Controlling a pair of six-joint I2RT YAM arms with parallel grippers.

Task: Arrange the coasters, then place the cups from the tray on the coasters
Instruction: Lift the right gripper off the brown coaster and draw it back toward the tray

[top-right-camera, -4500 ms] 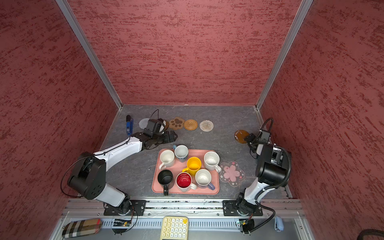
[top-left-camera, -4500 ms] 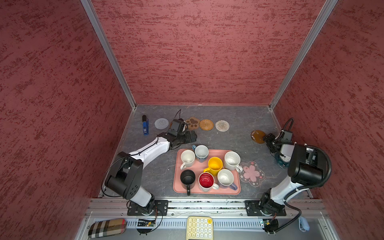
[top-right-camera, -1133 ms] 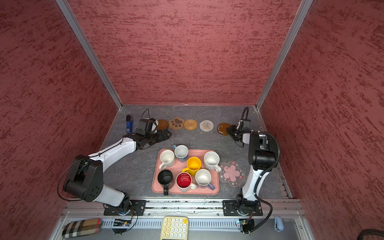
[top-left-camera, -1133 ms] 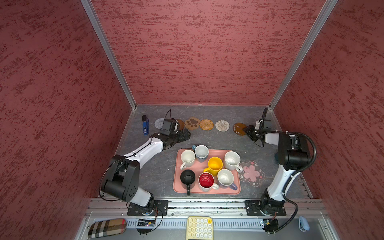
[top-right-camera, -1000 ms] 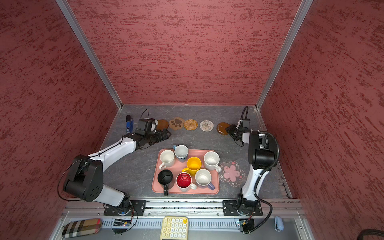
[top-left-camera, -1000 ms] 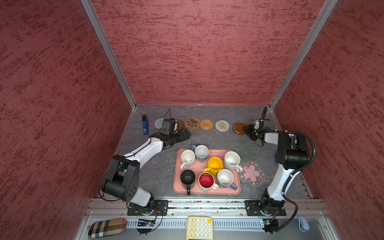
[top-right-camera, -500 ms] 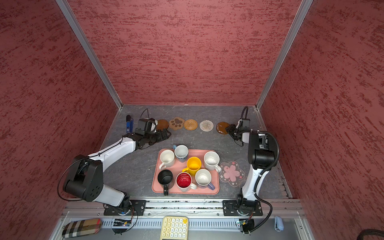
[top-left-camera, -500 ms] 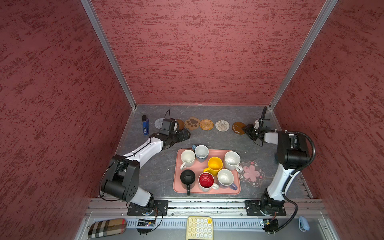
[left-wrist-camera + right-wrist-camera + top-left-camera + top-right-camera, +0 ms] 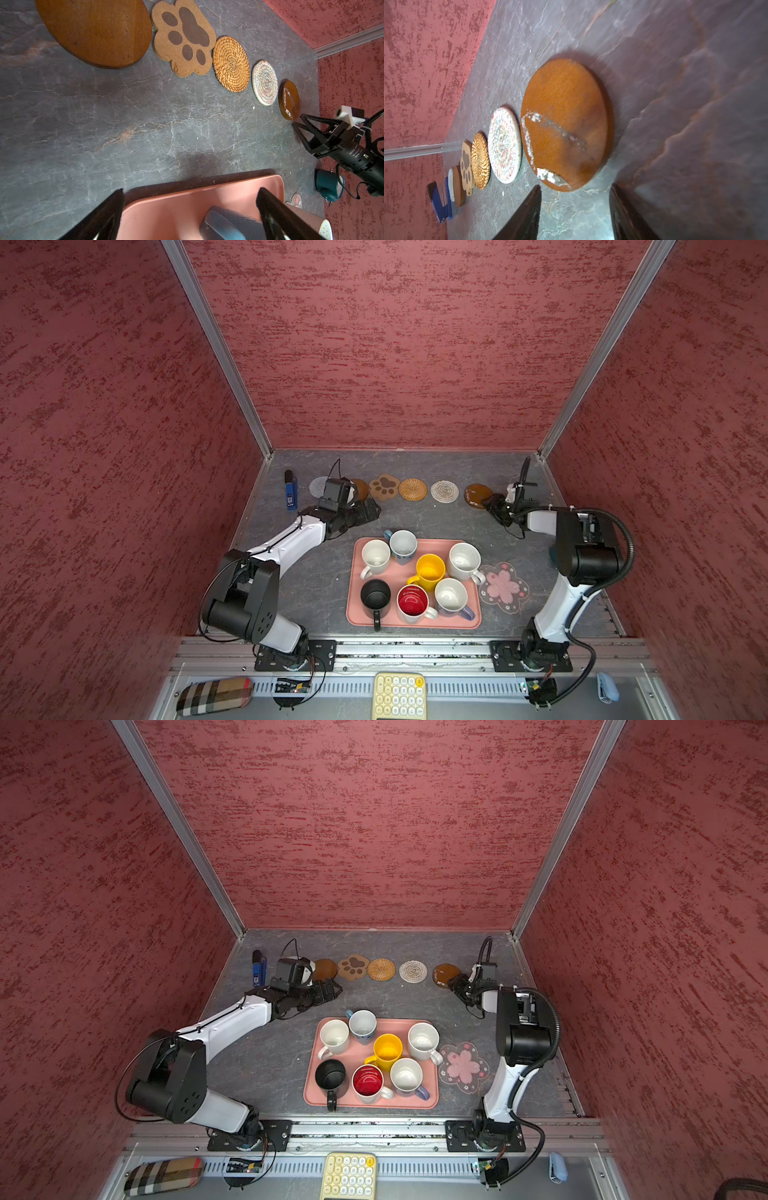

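Aligning the brown disc (image 9: 564, 122) with the coasters (image 9: 504, 145): right gripper (image 9: 575, 186) fingers half-open, empty, at its 4 o'clock; left gripper (image 9: 190, 190) fingers wide.

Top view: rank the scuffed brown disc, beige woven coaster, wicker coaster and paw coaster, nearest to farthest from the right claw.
From the right claw:
1. scuffed brown disc, right end of the row
2. beige woven coaster, next leftward
3. wicker coaster, mid-row
4. paw coaster, left of that
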